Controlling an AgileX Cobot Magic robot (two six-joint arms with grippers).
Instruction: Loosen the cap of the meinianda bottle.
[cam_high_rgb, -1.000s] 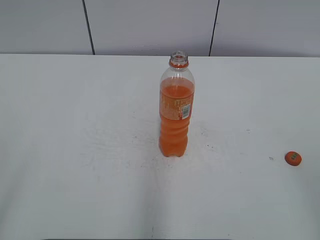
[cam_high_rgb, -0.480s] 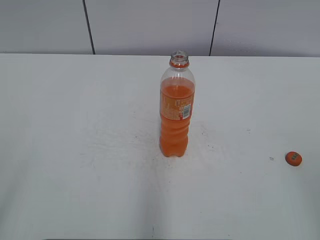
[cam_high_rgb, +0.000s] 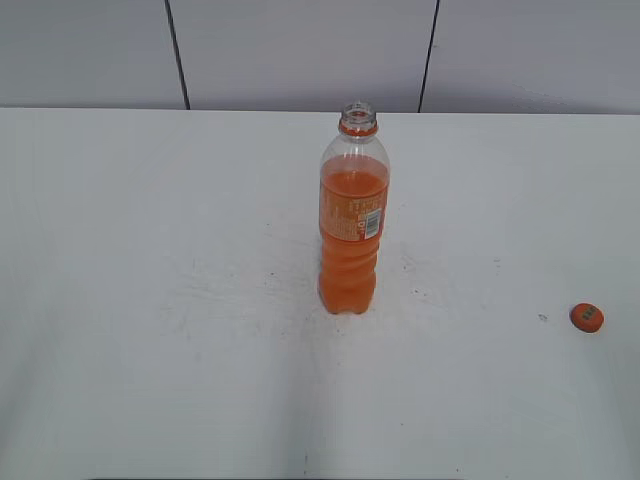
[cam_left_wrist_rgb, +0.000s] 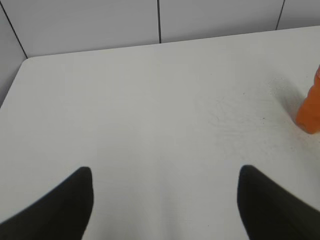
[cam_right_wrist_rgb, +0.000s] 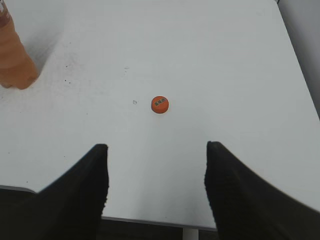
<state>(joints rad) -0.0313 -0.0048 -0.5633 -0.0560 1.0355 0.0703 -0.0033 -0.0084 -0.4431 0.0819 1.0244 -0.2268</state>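
Upright, meinianda bottle (cam_high_rgb: 352, 215) — uncapped, part-full

The clear bottle (cam_high_rgb: 352, 225) holds orange soda and wears an orange label with a white barcode patch and an orange neck ring, the cap (cam_high_rgb: 587, 317) is orange with a light mark, and the table (cam_high_rgb: 150, 300) is white, faintly dark-speckled.
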